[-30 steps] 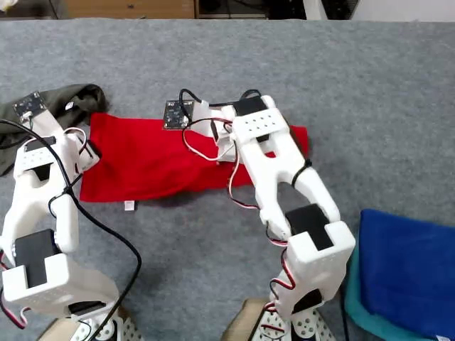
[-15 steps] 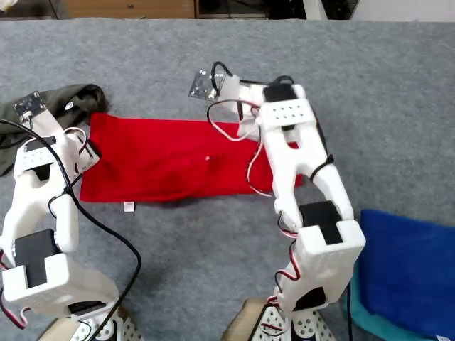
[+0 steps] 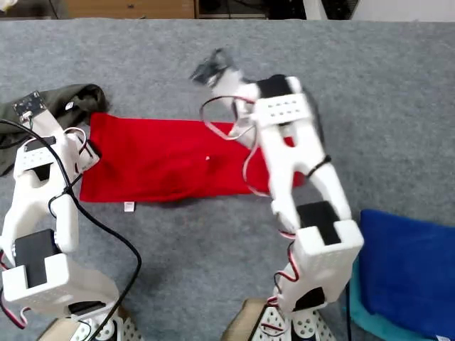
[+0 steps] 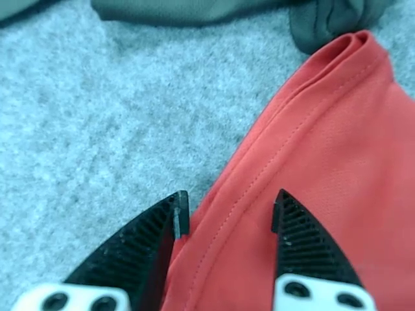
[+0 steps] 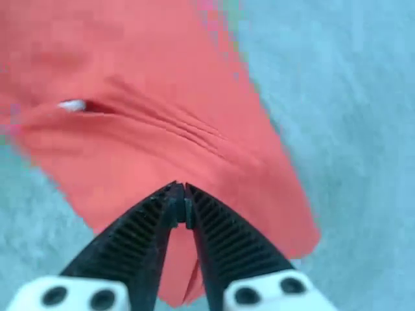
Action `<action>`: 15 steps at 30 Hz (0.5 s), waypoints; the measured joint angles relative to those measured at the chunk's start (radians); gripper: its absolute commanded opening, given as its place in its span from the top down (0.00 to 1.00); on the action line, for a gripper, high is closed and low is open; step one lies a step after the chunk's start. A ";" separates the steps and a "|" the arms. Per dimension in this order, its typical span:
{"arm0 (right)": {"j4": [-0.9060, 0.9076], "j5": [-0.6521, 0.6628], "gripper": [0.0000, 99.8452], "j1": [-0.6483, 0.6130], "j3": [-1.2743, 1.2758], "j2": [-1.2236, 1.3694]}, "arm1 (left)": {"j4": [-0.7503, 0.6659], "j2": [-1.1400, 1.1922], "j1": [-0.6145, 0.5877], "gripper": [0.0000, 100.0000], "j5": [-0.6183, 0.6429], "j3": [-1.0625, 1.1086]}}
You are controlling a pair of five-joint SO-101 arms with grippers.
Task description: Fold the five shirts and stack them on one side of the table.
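A red shirt (image 3: 156,160), folded into a long strip, lies across the middle of the grey table. At its left end my left gripper (image 3: 91,151) sits low and open. In the left wrist view the left gripper (image 4: 227,201) has one finger on the carpet and the other over the red shirt (image 4: 324,162), straddling its hem. My right arm (image 3: 281,114) stands over the strip's right end, wrist lifted toward the far side. The right gripper (image 5: 181,194) is shut, tips together, hanging above the red shirt (image 5: 130,129) with no cloth visibly in it.
A crumpled olive shirt (image 3: 67,99) lies at the far left, just beyond the red one, and appears again as olive shirt (image 4: 194,10). A folded blue shirt (image 3: 409,273) rests on a teal one (image 3: 355,305) at the front right edge.
The right arm has swung from the middle of the red strip toward its right end and lifted its wrist toward the far side. The left arm and the shirt have stayed put.
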 measured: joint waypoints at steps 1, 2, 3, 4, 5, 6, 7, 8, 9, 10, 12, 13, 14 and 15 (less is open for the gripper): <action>0.000 -0.055 0.99 0.031 0.000 0.000 | 0.017 0.000 0.000 0.75 0.000 -0.009; 0.000 -0.103 0.99 0.060 0.000 0.000 | 0.043 0.002 0.000 0.74 0.000 -0.026; 0.000 -0.144 0.99 0.094 0.000 0.000 | 0.080 0.002 0.000 0.73 0.000 -0.054; 0.000 -0.176 0.99 0.129 0.000 0.000 | 0.126 0.002 0.000 0.72 0.000 -0.087; 0.000 -0.203 0.99 0.167 0.000 0.000 | 0.170 0.002 0.000 0.72 0.000 -0.127; -0.002 -0.227 0.99 0.195 0.000 0.000 | 0.222 0.002 0.000 0.72 0.000 -0.169; -0.008 -0.249 0.99 0.218 0.000 0.000 | 0.278 0.002 0.000 0.72 0.000 -0.215; -0.020 -0.272 0.99 0.232 0.000 0.000 | 0.338 0.002 0.000 0.72 0.000 -0.258; -0.040 -0.293 0.99 0.239 0.000 0.002 | 0.405 0.002 0.000 0.72 0.000 -0.305; -0.071 -0.313 0.99 0.242 0.011 0.006 | 0.466 0.002 0.000 0.72 0.000 -0.351; -0.153 -0.344 0.99 0.242 0.048 0.015 | 0.575 0.008 0.000 0.72 0.000 -0.443; -0.201 -0.351 0.99 0.242 0.069 0.021 | 0.603 0.018 0.002 0.72 0.000 -0.480; -0.247 -0.354 0.99 0.242 0.092 0.021 | 0.624 0.035 0.006 0.72 0.002 -0.511; -0.288 -0.354 0.99 0.242 0.112 0.021 | 0.644 0.054 0.012 0.71 0.002 -0.540</action>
